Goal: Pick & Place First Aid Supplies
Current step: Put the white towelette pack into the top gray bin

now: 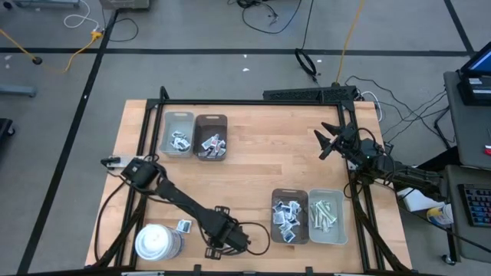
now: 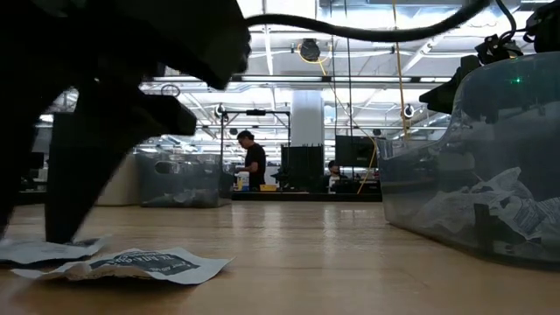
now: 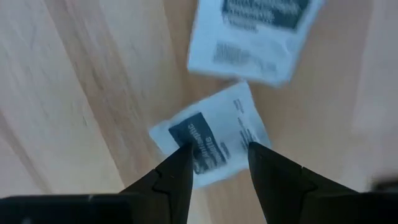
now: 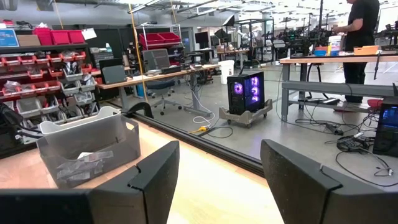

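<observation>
Two white packets with dark-blue print lie flat on the wood near the table's front edge. The nearer packet (image 3: pixel 214 140) lies under my left gripper (image 3: pixel 219 149), the other packet (image 3: pixel 255 34) just beyond it. In the low view both packets (image 2: pixel 144 262) rest on the table beside the dark gripper (image 2: pixel 66 232). My left gripper (image 1: pixel 217 247) points down, open, one fingertip over each side of the nearer packet. My right gripper (image 1: pixel 326 143) waits open and level above the table's far right, with nothing between its fingers (image 4: pixel 221 146). My left gripper comes from above, pointing down, with its fingertips (image 3: pixel 180 155) over the printed middle of the nearer packet (image 3: pixel 205 134). I cannot tell whether they touch it. The packet lies flat on the table.
A large white cylinder (image 1: pixel 157 242) stands at the front left with one more packet (image 1: pixel 183 225) beside it. A grey tray (image 1: pixel 178 134) and a brown tray (image 1: pixel 211 138) sit at the far left. A brown tray (image 1: pixel 290 217) and a grey tray (image 1: pixel 326 217) sit at the near right.
</observation>
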Motion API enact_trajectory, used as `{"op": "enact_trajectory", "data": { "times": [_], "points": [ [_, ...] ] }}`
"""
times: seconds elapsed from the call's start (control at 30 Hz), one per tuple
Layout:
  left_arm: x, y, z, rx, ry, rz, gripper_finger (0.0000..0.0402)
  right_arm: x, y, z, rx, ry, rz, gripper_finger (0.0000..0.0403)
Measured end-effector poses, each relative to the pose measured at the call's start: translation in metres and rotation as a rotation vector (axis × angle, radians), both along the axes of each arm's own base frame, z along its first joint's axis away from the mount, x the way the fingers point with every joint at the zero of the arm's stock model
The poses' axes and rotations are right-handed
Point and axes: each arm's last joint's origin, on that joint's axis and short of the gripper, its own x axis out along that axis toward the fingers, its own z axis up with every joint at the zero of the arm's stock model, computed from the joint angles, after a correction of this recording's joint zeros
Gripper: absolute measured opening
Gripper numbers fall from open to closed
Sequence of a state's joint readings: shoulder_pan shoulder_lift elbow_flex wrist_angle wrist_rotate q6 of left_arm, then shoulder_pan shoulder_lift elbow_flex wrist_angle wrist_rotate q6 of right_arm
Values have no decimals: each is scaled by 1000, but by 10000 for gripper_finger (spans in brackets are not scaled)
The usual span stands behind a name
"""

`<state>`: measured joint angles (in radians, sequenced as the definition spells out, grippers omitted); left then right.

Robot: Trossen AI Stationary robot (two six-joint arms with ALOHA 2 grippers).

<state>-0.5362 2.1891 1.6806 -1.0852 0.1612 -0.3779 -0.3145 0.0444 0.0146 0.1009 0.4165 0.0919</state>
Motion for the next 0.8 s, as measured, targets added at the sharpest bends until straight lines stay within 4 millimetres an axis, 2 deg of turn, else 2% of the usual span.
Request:
{"op": "enact_trajectory", "data": {
  "times": [0.07, 0.3, 0.4, 0.6, 0.8],
  "points": [
    [3, -1, -7, 9, -17, 0, 157, 0, 0, 0, 0, 0, 0, 220],
    [4, -3, -8, 16, -46, -65, 150, 0, 0, 0, 0, 0, 0, 220],
    [4, -3, -8, 16, -49, -92, 117, 0, 0, 0, 0, 0, 0, 220],
    [5, -2, -9, 12, -50, -95, 12, 0, 0, 0, 0, 0, 0, 221],
    [8, -5, -9, -31, -73, -111, 4, 0, 0, 0, 0, 0, 0, 221]
  ]
}}
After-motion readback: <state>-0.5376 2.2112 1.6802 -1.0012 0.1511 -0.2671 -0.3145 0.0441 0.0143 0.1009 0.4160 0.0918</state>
